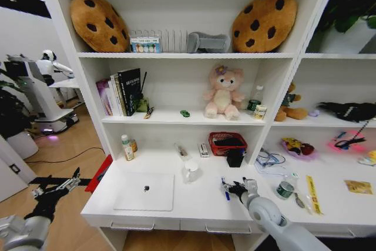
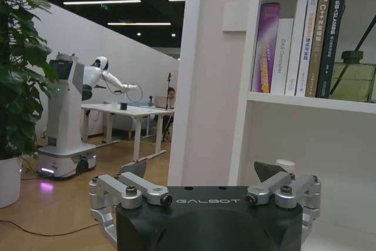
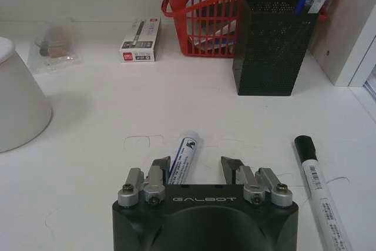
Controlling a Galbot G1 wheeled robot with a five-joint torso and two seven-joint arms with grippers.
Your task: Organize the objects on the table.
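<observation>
Hovering low over the table (image 1: 200, 201), my right gripper (image 3: 197, 166) has its jaws spread with the blue-and-white marker (image 3: 183, 157) lying between them, its plain white end pointing away toward the black mesh pen holder (image 3: 270, 45). The fingertips are not yet touching the marker, as far as I can see; I judge they are lined up across its body so that closing would pinch it at the middle. In the head view this gripper (image 1: 238, 191) is in the lower centre of the frame, right of the silver laptop (image 1: 145, 191). A second marker with a black cap (image 3: 320, 195) lies at the lower right of the wrist frame, apart from the first one. The holder already has pens standing in it, so I think the markers belong there. The white mug (image 3: 17, 104) sits at the left edge, and the red basket (image 3: 229, 10) stands behind the holder.

My left gripper (image 1: 56, 191) waits at the lower left of the head frame, off the table edge, jaws spread and holding nothing, to leave room for the working arm.
</observation>
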